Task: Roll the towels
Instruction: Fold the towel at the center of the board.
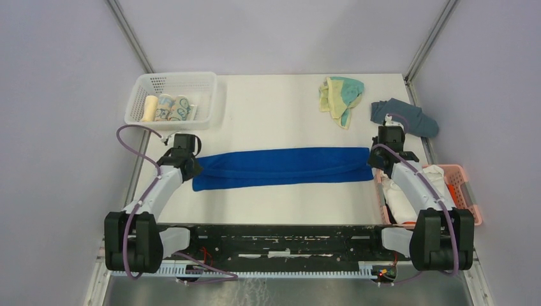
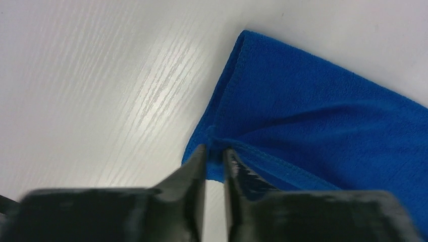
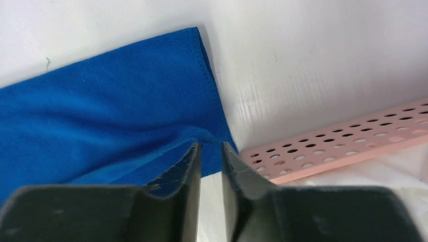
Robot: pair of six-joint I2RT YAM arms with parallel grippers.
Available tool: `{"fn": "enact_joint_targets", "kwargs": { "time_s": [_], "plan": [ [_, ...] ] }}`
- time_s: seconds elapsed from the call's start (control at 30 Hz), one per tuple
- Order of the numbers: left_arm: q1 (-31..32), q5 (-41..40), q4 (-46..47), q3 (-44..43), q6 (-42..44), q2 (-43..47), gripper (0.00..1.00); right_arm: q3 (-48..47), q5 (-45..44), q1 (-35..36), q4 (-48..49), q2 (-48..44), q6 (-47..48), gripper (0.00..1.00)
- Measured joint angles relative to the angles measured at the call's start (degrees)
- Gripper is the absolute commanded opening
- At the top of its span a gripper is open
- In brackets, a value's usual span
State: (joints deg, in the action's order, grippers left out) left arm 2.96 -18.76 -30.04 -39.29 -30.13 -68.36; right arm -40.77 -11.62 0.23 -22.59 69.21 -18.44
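Lying across the middle of the table (image 1: 274, 108) as a long folded strip, blue towel (image 1: 281, 167) has both short ends just let go. Left gripper (image 2: 214, 151) opens at the left hem, right gripper (image 3: 210, 147) at the right hem, likely letting go of the fold before rolling. Yellow-teal towel (image 1: 341, 97) sits crumpled at the back, just right of centre, untouched. Pink basket (image 3: 343, 148) is just beside the right end.

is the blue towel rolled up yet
No, the blue towel lies as a long flat strip across the table, its ends at the left gripper and the right gripper.
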Motion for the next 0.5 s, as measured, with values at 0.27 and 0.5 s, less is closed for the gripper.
{"fn": "enact_joint_targets", "kwargs": {
  "time_s": [0.27, 0.5],
  "plan": [
    [0.0, -0.2, -2.0, 0.7, -2.7, 6.6, 0.59, -0.5, 2.0, 0.0, -2.1, -2.7, -1.2, 0.55],
    [-0.1, 0.2, -5.8, -2.9, -2.6, 9.8, 0.64, -3.0, 5.2, 0.0, -4.5, -5.9, -0.2, 0.55]
  ]
}}
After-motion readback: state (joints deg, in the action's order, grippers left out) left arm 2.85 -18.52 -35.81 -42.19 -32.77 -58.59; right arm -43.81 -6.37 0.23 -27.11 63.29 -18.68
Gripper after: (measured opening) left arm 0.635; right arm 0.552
